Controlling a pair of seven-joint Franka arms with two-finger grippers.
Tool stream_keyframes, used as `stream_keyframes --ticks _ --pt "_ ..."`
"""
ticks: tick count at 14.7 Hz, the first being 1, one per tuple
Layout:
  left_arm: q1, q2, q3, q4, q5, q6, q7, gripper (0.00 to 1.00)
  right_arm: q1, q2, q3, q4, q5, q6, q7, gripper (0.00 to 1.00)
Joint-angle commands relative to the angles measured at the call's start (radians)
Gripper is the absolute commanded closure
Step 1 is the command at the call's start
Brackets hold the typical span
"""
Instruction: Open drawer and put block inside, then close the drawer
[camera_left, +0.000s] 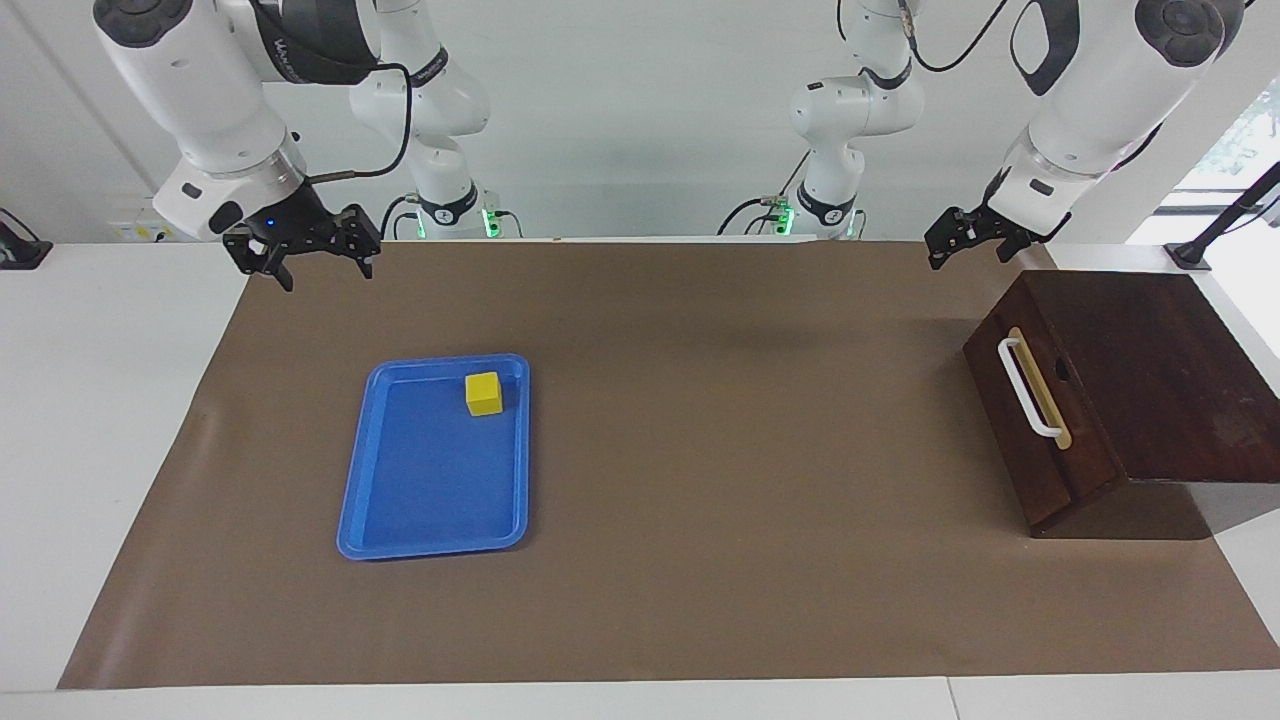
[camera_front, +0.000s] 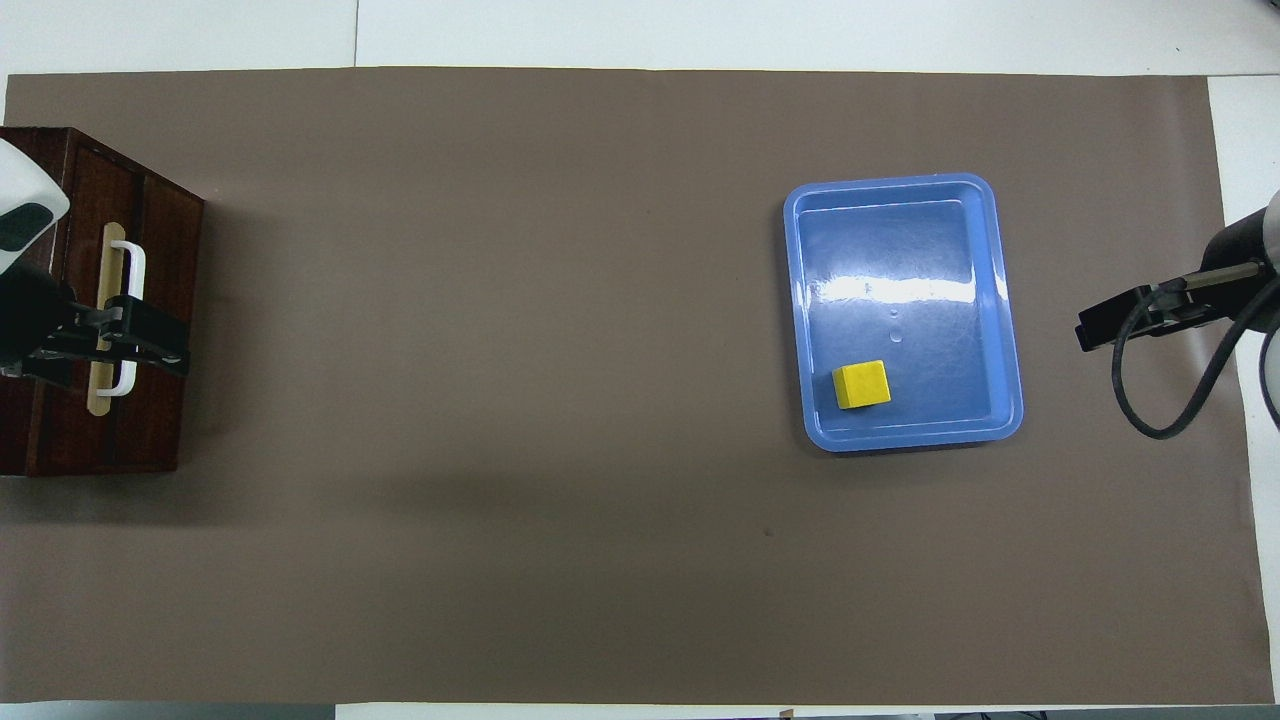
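Note:
The drawer (camera_left: 1012, 432) of the dark wooden box is closed, at the left arm's end of the table; its white bar handle (camera_left: 1030, 390) faces the table's middle. The yellow block (camera_left: 484, 393) lies in a blue tray (camera_left: 350, 500), in the corner nearest the robots. My left gripper (camera_left: 968, 255) hangs open and empty in the air by the box's corner nearest the robots; in the overhead view the left gripper (camera_front: 150, 335) covers part of the handle (camera_front: 128, 262). My right gripper (camera_left: 325, 272) hangs open and empty over the mat's edge at the right arm's end, apart from the tray.
A brown mat (camera_left: 720, 450) covers most of the white table. In the overhead view the tray (camera_front: 800, 300) with the block (camera_front: 862, 384) lies toward the right arm's end, the drawer (camera_front: 165, 250) at the other end, the right gripper (camera_front: 1095, 328) beside the tray.

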Motion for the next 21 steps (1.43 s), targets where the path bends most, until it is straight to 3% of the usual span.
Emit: stream_keyframes --ticks 1,10,16,17,19,21 --pt "0.006 -0.031 0.004 -0.035 -0.014 0.012 0.004 0.00 -0.012 -0.007 0.008 -0.002 -0.015 0.004 -0.003 0.00" --pt "0.005 -0.031 0.004 -0.035 -0.014 0.012 0.004 0.00 -0.016 -0.014 0.005 -0.017 -0.003 0.002 0.003 0.00" --pt "0.000 -0.028 0.002 -0.035 -0.017 0.061 -0.021 0.00 -0.019 -0.053 0.004 -0.166 0.184 0.027 0.481 0.00" --pt "-0.009 -0.034 0.001 -0.060 -0.017 0.087 -0.051 0.00 -0.021 -0.043 0.004 -0.193 0.224 0.034 0.574 0.00" --pt "-0.029 -0.059 -0.006 -0.165 -0.009 0.266 -0.056 0.00 -0.041 -0.017 0.004 -0.261 0.319 0.092 0.720 0.00" --pt "-0.035 -0.056 -0.010 -0.236 0.099 0.338 -0.050 0.00 -0.061 0.009 0.004 -0.331 0.414 0.152 0.837 0.00"
